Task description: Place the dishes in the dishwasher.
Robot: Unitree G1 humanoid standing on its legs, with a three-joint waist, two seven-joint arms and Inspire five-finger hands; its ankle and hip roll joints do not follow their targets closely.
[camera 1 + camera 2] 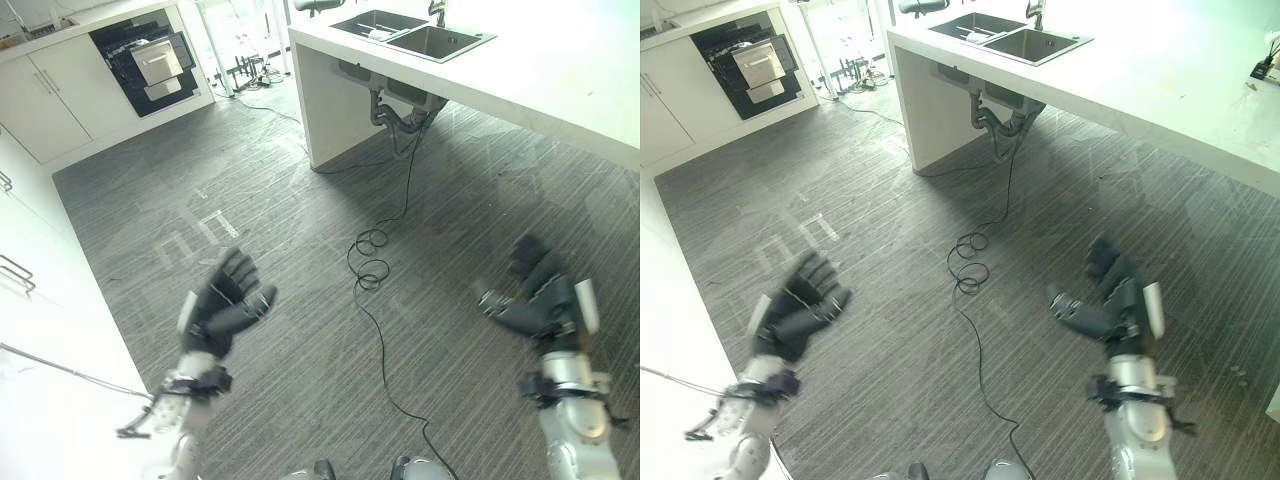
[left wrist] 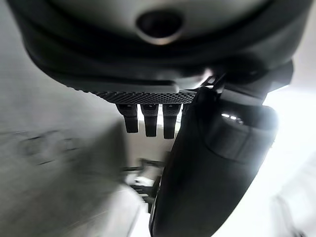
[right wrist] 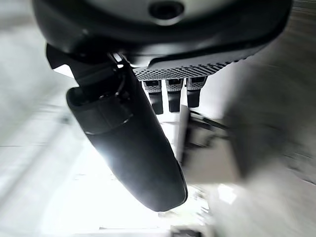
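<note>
Both arms are raised over bare grey wood-grain floor, palms turned inward toward each other, well apart.

Left robot hand: released, fingers relaxed and slightly spread, thumb out to the side, holding nothing. Its wrist view shows the fingers in a straight row past the palm with the thumb standing forward, nothing between them.

Right robot hand: likewise released, fingers extended upward, thumb pointing toward the left hand, empty. The right wrist view agrees (fingers straight, thumb clear of them).

Dishwasher: set into the white cabinet run at the far left of the room, door open, dark interior visible with a pale rack or drawer pulled partly out. It is well apart from both hands.

Worktop: white, at upper right, carrying a double-bowl steel sink with a tap at its rear edge. Something pale lies in the left bowl (possibly a dish or utensils; too small to tell). Drain pipes hang exposed beneath the sink.

White cupboard fronts with bar handles line the near left edge.
</note>
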